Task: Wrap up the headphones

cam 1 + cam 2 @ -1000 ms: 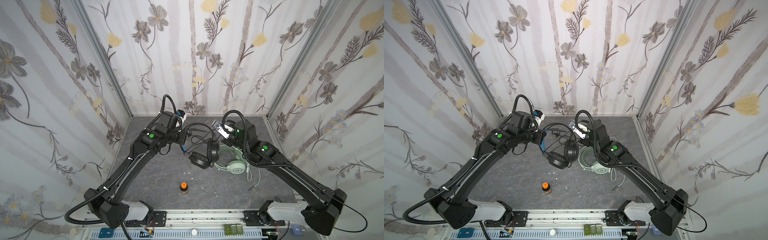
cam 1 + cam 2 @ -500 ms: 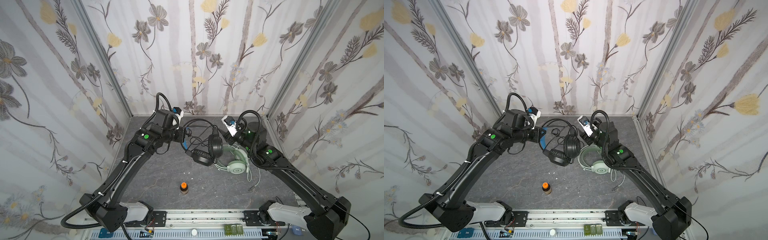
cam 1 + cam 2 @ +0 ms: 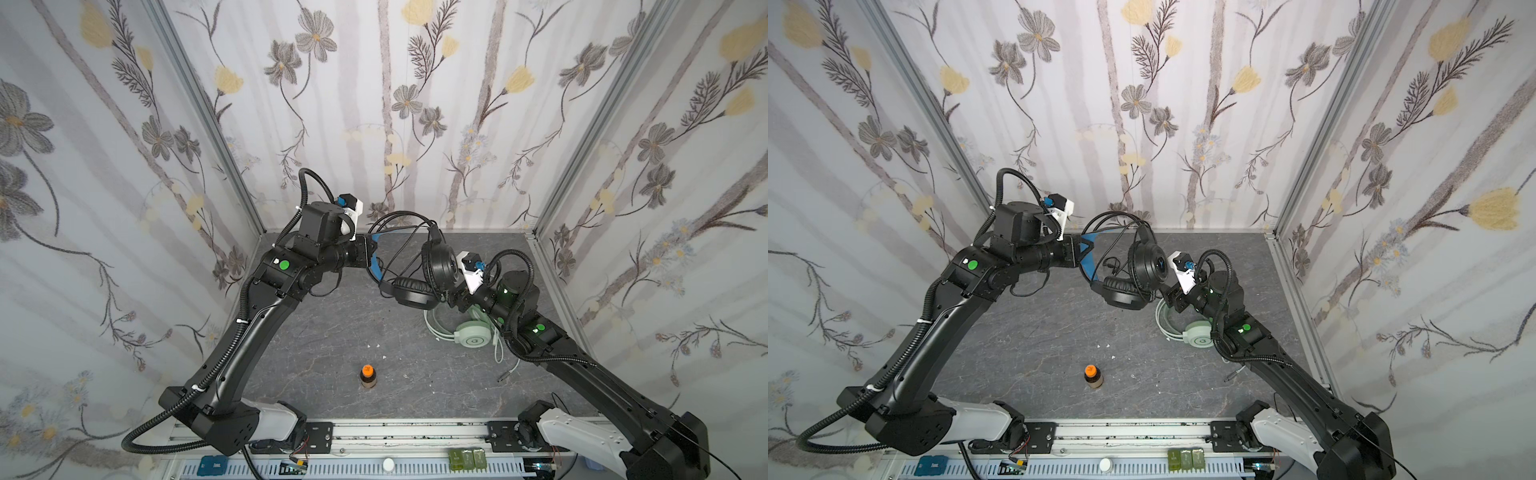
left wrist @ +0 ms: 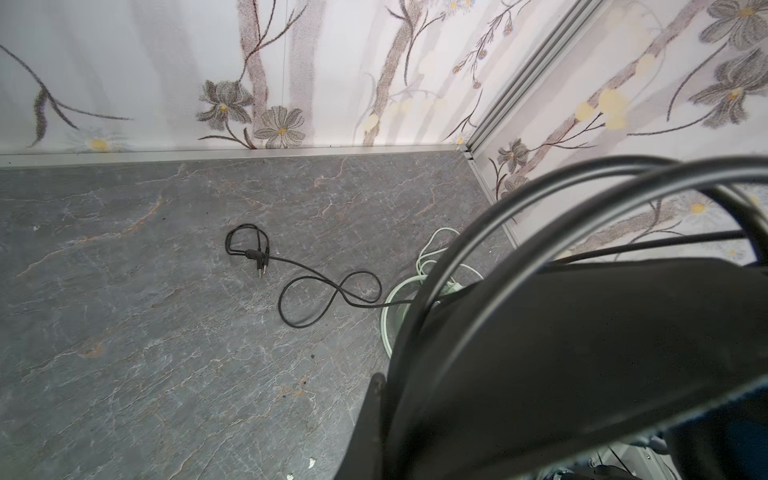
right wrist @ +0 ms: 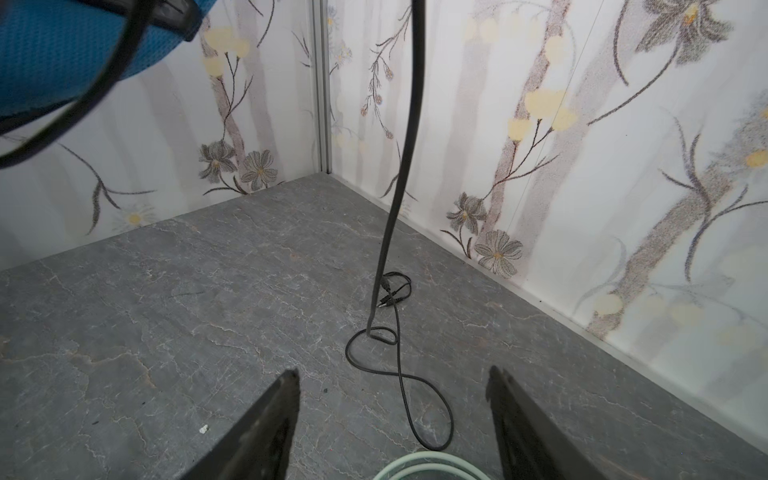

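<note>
Right fingers: two dark fingers [image 5: 266, 428] stand wide apart with nothing between them; under the gap lie bare floor and a loop of thin black cable [image 5: 400, 365].
Right gripper: the right gripper [image 3: 448, 296] hangs just beside the lower earcup of the black headset and above the mint one.
Left fingers: hidden behind the headband in the left wrist view; in both top views they are closed together on the band.
Left gripper: the left gripper [image 3: 368, 257] is raised near the back wall and clamps the blue-lined part of the headband.
Black headset: the black over-ear headset with a blue-lined headband [image 3: 442, 264] hangs from the left gripper, earcups toward the right arm; its cable hangs down to the floor.
Cable end: the rest trails across the floor in a figure-eight to the plugs [image 4: 259, 266].
Mint headset: the mint green over-ear headset [image 3: 473, 334] lies flat on the table under the right arm, its white-green cable [image 3: 496, 349] loose beside it.
Table: grey stone-patterned tabletop [image 3: 316, 332].
Bottle: a small orange-capped brown bottle [image 3: 368, 376] stands upright near the front, well apart from both headsets.
</note>
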